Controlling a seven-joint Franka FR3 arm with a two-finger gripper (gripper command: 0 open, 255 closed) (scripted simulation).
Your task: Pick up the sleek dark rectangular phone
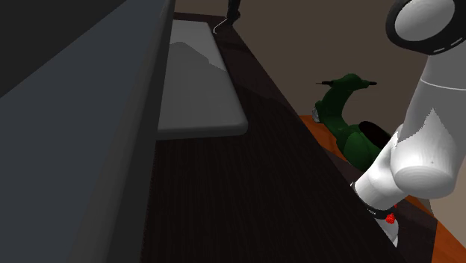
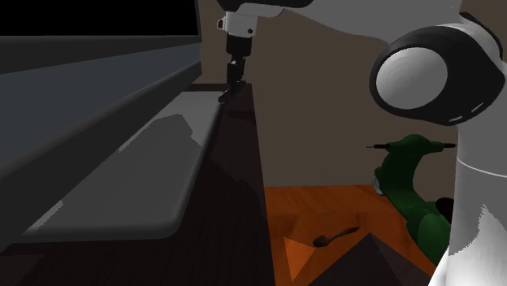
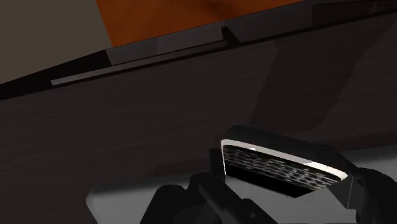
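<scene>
**Phone clasped at the far end of the worktop**

I'm looking along the end effector (image 3: 286,184) in the wrist view, and its black fingers (image 3: 207,191) are sitting wide apart, closing on the two ends of the phone (image 3: 280,164). The phone is showing a dark patterned face inside a pale silvery rim, and it is tilting between them. Under it I'm seeing a light grey slab (image 3: 121,203) and, beyond that, the dark wood-grain worktop (image 3: 159,114).

In the shoulder view the phone (image 1: 218,28) is showing as a thin pale-edged sliver just under the fingertips, right at the slab's (image 1: 198,82) far corner. I cannot tell whether it is touching the slab or hanging clear of it.

The second exterior view is giving me the same spot: the end effector (image 2: 234,81) is pointing down, and the phone (image 2: 227,94) is slanting at its tip, over the far end of the slab (image 2: 154,187). Off the worktop's (image 2: 240,211) edge, a green scooter (image 2: 410,183) is standing on the orange floor (image 2: 325,203)
</scene>
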